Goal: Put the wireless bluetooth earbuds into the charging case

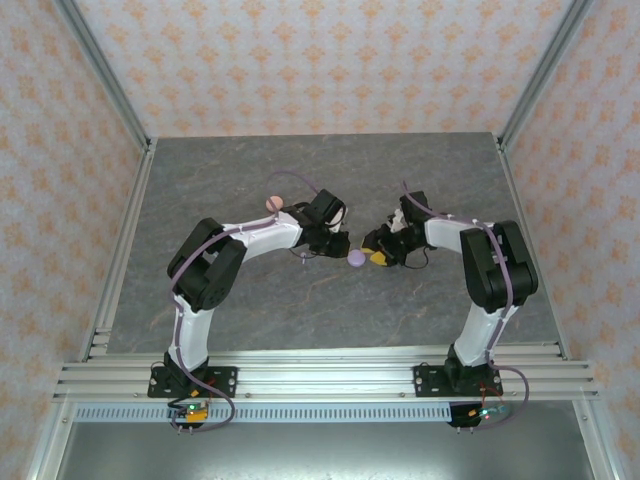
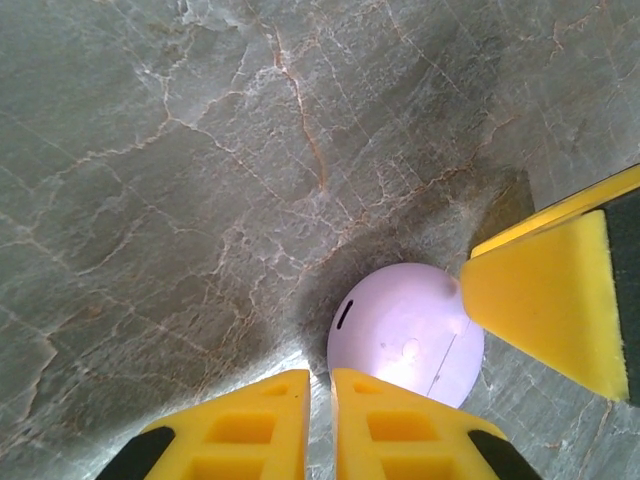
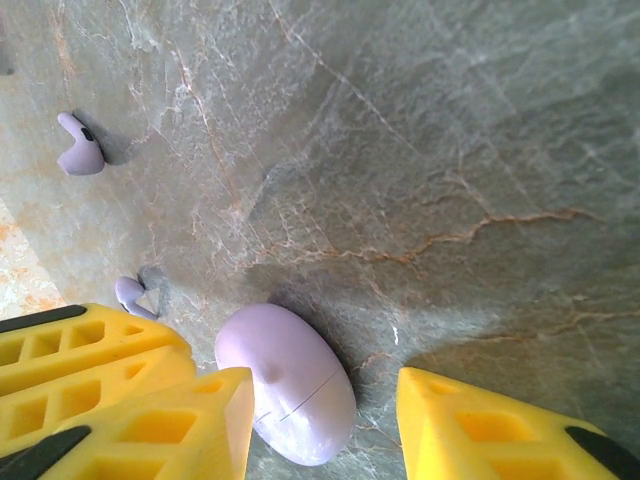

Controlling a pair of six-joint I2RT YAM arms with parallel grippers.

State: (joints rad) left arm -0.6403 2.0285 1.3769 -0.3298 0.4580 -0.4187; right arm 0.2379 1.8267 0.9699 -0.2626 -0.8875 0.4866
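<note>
The lilac charging case (image 1: 356,258) lies closed on the table between the two grippers. In the right wrist view the lilac case (image 3: 290,385) sits between the spread fingers of my right gripper (image 3: 325,395), which is open; the left finger (image 3: 190,425) is against the case and the right finger stands apart from it. My left gripper (image 2: 320,385) is shut on nothing, its tips right beside the lilac case (image 2: 405,335). Two lilac earbuds lie loose on the table, one (image 3: 78,148) farther off and one (image 3: 132,295) beside the left gripper's fingers (image 3: 80,355).
A salmon-pink round case (image 1: 274,203) lies behind the left arm. The grey marbled table (image 1: 250,170) is bounded by patterned walls with metal rails along the sides and front.
</note>
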